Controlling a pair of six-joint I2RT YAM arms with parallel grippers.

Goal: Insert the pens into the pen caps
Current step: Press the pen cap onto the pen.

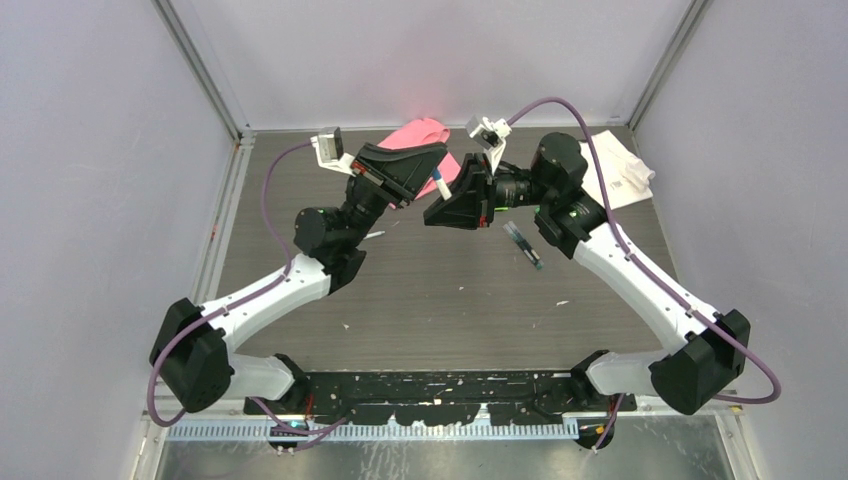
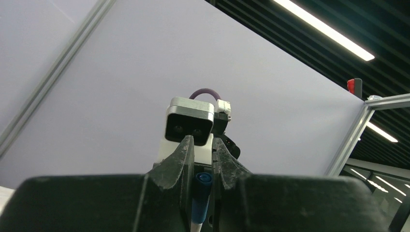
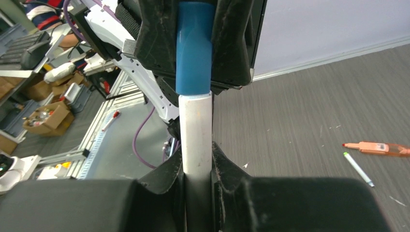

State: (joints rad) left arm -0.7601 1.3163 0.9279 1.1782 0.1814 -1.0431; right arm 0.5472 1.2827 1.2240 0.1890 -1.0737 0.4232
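Observation:
My right gripper is shut on a white-bodied pen. A blue cap sits on the pen's far end, and that cap is clamped in my left gripper. The cap also shows between the left fingers in the left wrist view. In the top view the two grippers meet tip to tip, left and right, above the back middle of the table, with the pen between them. An orange marker, a thin white pen and a dark green pen lie on the table.
A pink cloth lies at the back middle behind the grippers. A white cloth lies at the back right. White specks are scattered over the dark table. Grey walls close in the left, back and right sides.

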